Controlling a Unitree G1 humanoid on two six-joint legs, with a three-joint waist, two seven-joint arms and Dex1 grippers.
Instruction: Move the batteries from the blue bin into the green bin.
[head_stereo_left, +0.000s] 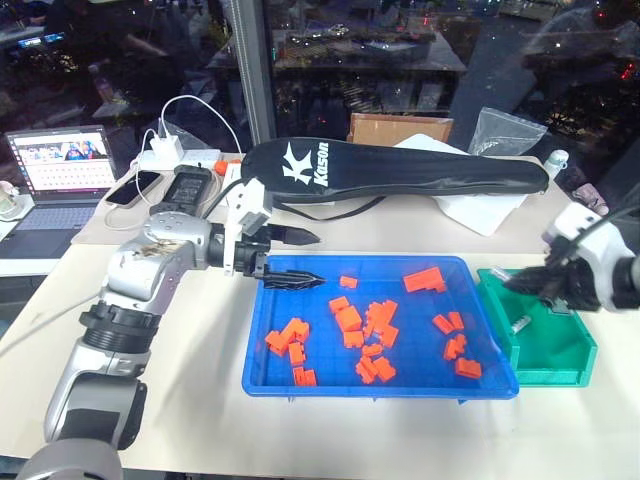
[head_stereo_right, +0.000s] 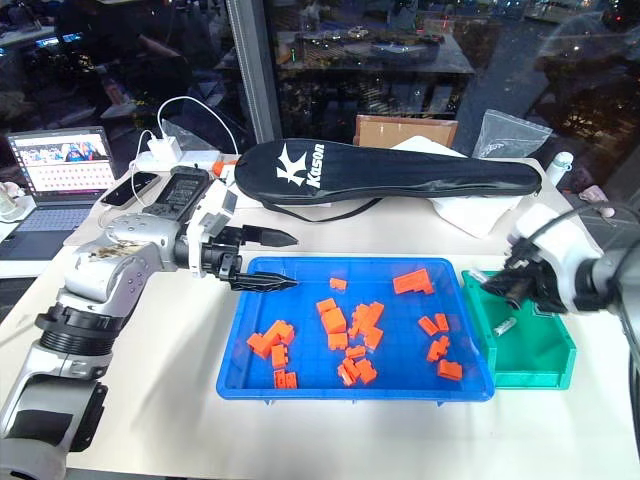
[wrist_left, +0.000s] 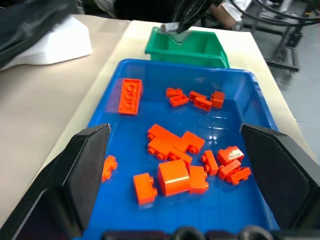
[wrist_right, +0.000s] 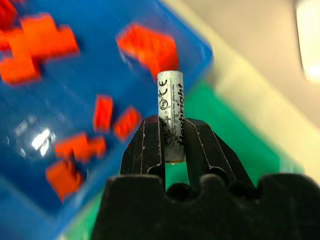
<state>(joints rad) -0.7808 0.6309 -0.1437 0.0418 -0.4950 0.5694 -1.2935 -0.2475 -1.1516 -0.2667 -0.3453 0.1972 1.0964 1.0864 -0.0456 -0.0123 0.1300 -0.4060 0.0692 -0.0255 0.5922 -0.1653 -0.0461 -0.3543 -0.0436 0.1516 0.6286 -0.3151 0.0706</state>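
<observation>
R pincer (wrist_right: 170, 142) clamps a battery (wrist_right: 171, 112) over green bin (head_stereo_left: 560, 355), one battery (head_stereo_left: 520, 322) already inside; L pincer (head_stereo_left: 300, 258) apart, blue bin (head_stereo_left: 262, 372) shows blocks only.

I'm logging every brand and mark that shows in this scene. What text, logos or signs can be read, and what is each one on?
"Kason", with a K-shaped logo beside it: white print on the black racket bag lying on the table behind the blue bin.
"CE" mark: on the battery held in the right gripper.
Brand word along that battery: partly legible, seems to end in "bright".
Laptop screen: too small to read.
</observation>
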